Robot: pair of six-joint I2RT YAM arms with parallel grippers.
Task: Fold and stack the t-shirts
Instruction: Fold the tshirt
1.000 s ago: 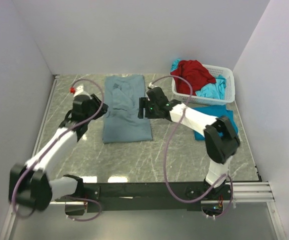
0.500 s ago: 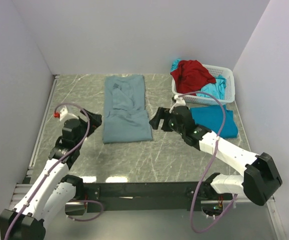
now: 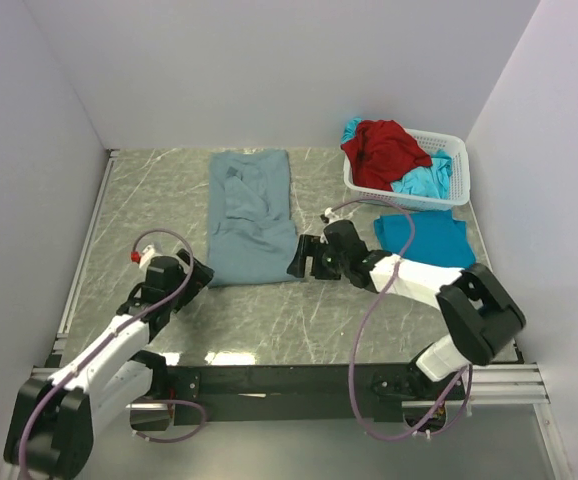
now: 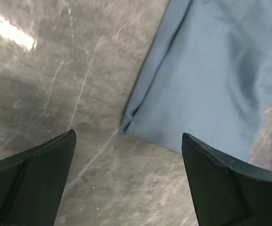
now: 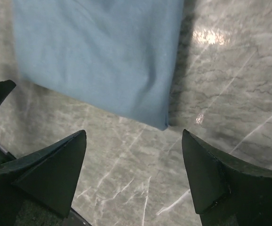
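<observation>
so the left end effector (image 3: 194, 272) and right end effector (image 3: 301, 258) are both spread apart, gripping nothing, by the near corners of the folded grey-blue t-shirt (image 3: 251, 215).

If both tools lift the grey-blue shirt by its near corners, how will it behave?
The grey-blue shirt will likely sag and drape: it lies flat with soft wrinkles. Its folded layers, visible along the edge in the left wrist view, may separate unless both are pinched. On the glossy table it would probably slide easily.
</observation>
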